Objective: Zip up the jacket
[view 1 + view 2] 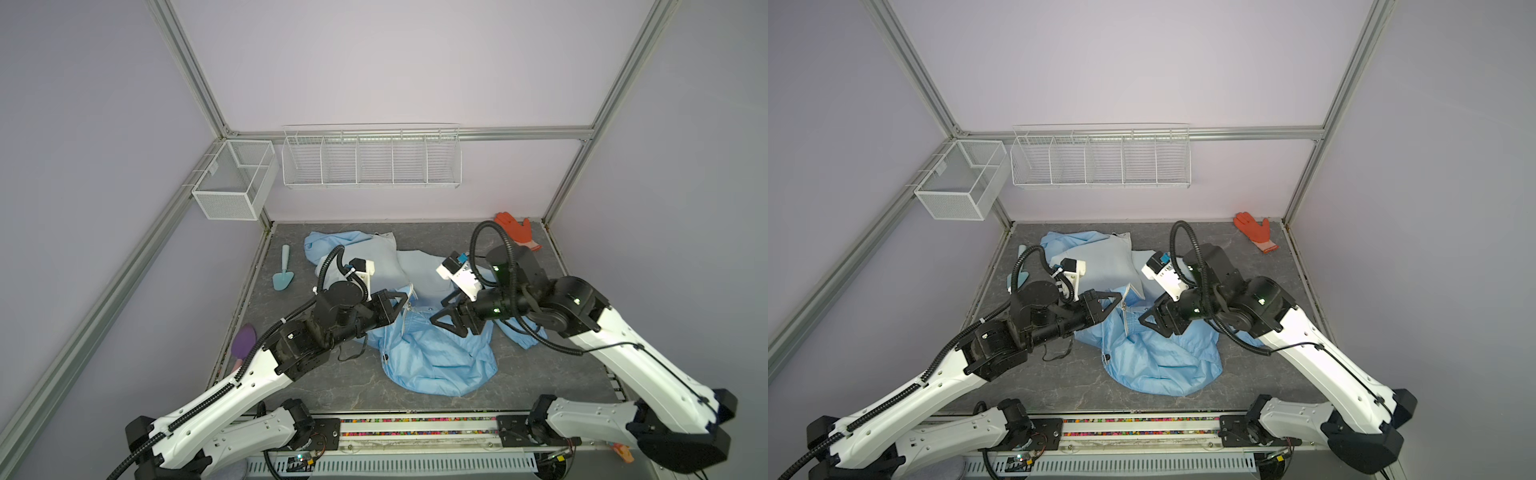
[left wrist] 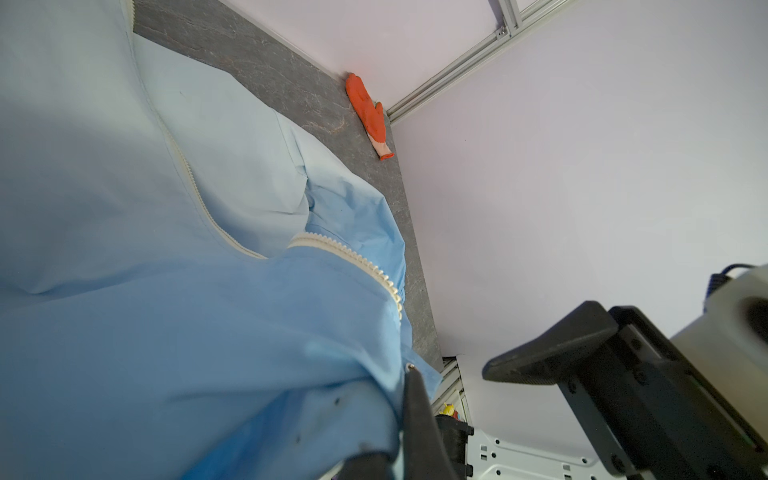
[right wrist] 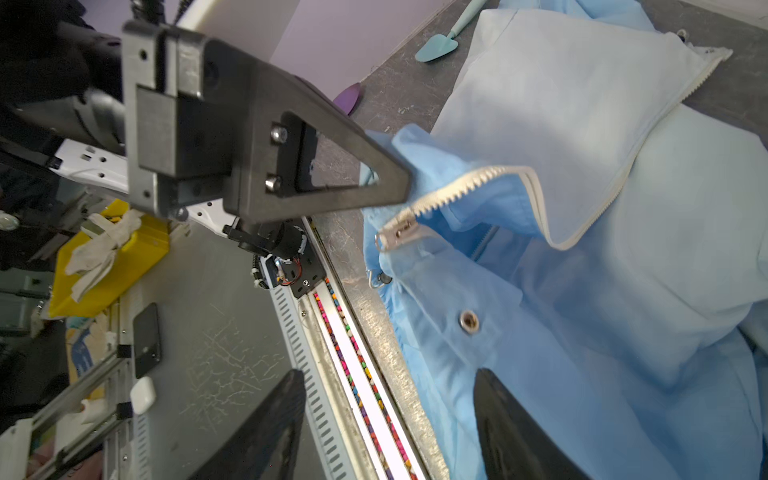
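Observation:
The light-blue jacket (image 1: pixel 436 357) (image 1: pixel 1154 361) lies crumpled across the middle of the grey table, front open. Its white zipper (image 3: pixel 457 187) (image 2: pixel 365 262) is parted, with the metal slider (image 3: pixel 395 235) low on one side. My left gripper (image 1: pixel 404 297) (image 1: pixel 1118 296) (image 2: pixel 409 372) is shut on the jacket's front edge just beside the slider and lifts that edge; in the right wrist view the left gripper (image 3: pixel 399 183) pinches the fabric. My right gripper (image 1: pixel 440 311) (image 1: pixel 1148 311) (image 3: pixel 386 386) stands open facing it. One right finger (image 3: pixel 498 415) is over the blue cloth and holds nothing.
An orange glove (image 1: pixel 515 230) (image 1: pixel 1254 230) (image 2: pixel 368 112) lies in the back right corner. A teal trowel (image 1: pixel 284 270) (image 3: pixel 436 43) sits left of the jacket, a purple object (image 1: pixel 243 343) at the left edge. A wire rack (image 1: pixel 372 158) and mesh basket (image 1: pixel 232 178) hang on the walls.

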You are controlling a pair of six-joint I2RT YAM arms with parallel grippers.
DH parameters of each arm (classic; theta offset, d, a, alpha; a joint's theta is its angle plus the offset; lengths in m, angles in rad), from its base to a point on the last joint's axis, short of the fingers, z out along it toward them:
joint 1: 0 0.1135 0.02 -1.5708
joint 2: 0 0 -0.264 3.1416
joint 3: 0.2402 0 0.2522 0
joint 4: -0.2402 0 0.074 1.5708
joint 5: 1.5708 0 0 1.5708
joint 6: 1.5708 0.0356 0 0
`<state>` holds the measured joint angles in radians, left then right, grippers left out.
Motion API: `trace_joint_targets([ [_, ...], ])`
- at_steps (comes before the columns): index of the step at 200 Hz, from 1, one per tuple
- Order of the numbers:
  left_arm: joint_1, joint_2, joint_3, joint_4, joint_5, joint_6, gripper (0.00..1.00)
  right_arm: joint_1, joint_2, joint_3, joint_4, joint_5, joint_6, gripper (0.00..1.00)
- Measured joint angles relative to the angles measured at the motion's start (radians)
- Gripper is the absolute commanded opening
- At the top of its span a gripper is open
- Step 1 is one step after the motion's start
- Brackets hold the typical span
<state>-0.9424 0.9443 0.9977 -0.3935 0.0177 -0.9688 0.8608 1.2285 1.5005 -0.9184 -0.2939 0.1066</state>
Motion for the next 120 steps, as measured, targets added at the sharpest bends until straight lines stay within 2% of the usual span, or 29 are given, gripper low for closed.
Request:
trace_joint_targets([
  [36,0.000,-0.001,0.016,-0.027,0.018,-0.003,0.00,0.063,0.114,0.084,0.031,0.075,-0.084,0.62],
  [120,0.000,-0.002,0.021,-0.039,0.036,-0.011,0.00,0.105,0.163,0.111,0.035,0.119,-0.167,0.51],
])
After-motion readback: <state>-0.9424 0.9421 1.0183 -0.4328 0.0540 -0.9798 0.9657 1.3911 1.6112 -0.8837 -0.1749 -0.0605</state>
